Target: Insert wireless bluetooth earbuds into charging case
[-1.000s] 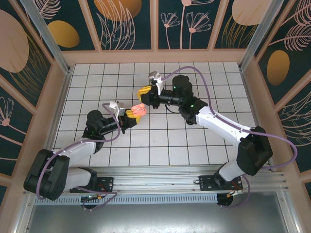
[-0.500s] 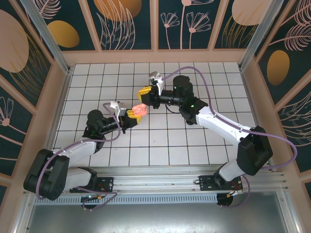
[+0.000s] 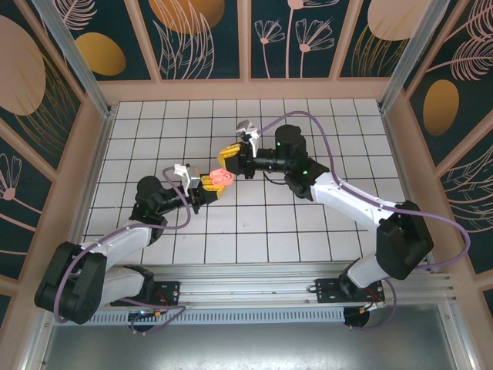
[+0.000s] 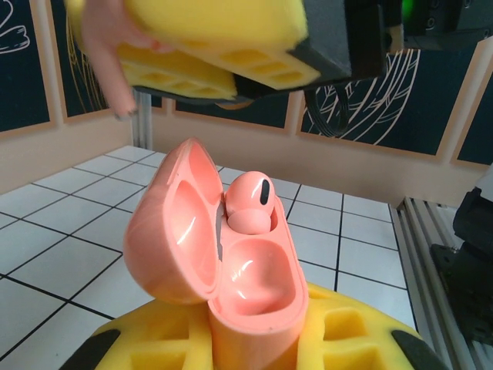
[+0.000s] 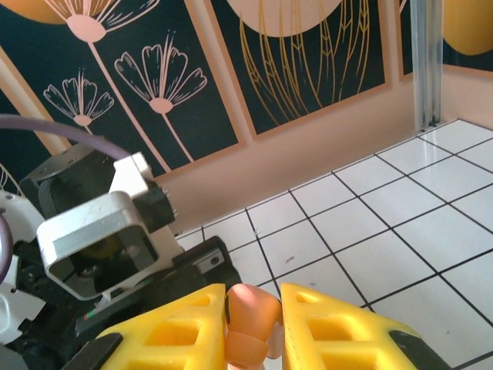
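Left gripper (image 3: 209, 183) is clamped narrow on the lower body of the charging case (image 4: 246, 301). Its yellow pads press in from either side, and the case stands upright over the white tiled table (image 3: 308, 231), a little left of the middle. From the left wrist you can see the lid (image 4: 173, 231) swung open to the left. One pink earbud (image 4: 250, 202) sits in the farther well, a dark oval spot on its head. The nearer well shows only its glossy hollow.

Right gripper (image 3: 229, 156) hangs just beyond the case and slightly to its right, not touching it. Its jaws are pinched close on a second earbud (image 5: 248, 320), a pink lump caught between the yellow pads. Seen from the left wrist, those pads loom above the open case.
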You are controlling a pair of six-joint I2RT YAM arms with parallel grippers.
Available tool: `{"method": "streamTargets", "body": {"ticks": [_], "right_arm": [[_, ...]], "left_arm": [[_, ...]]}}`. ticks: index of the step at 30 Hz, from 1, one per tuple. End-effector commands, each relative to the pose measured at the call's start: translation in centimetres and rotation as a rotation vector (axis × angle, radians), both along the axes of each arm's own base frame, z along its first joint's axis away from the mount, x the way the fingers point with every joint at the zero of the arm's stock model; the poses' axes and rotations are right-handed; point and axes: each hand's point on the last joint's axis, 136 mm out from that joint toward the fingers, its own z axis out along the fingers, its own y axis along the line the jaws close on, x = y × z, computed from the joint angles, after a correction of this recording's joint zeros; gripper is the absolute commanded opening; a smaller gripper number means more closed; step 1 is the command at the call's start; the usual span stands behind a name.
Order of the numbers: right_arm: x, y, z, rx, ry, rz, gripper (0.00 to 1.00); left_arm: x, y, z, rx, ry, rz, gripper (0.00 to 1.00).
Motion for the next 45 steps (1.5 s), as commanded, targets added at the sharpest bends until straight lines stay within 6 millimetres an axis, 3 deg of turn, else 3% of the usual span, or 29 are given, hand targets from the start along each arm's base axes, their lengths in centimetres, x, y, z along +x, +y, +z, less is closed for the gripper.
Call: {"method": "streamTargets", "body": {"ticks": [1, 7, 45], "right_arm": [[-1.7, -0.5, 2.2, 0.044, -0.085, 0.039, 0.21], [-2.8, 0.3, 1.8, 0.023, -0.093, 0.069, 0.21], [-3.8, 1.7, -2.8, -0.067, -0.043, 0.078, 0.21]], "left_arm": [[-0.3, -0.1, 0.5, -0.001, -0.048, -0.008, 0.08], [-0.1, -0.2, 0.5, -0.004, -0.035, -0.005, 0.08], [0.3, -0.3, 2.0, -0.029, -0.018, 0.001, 0.08]]}}
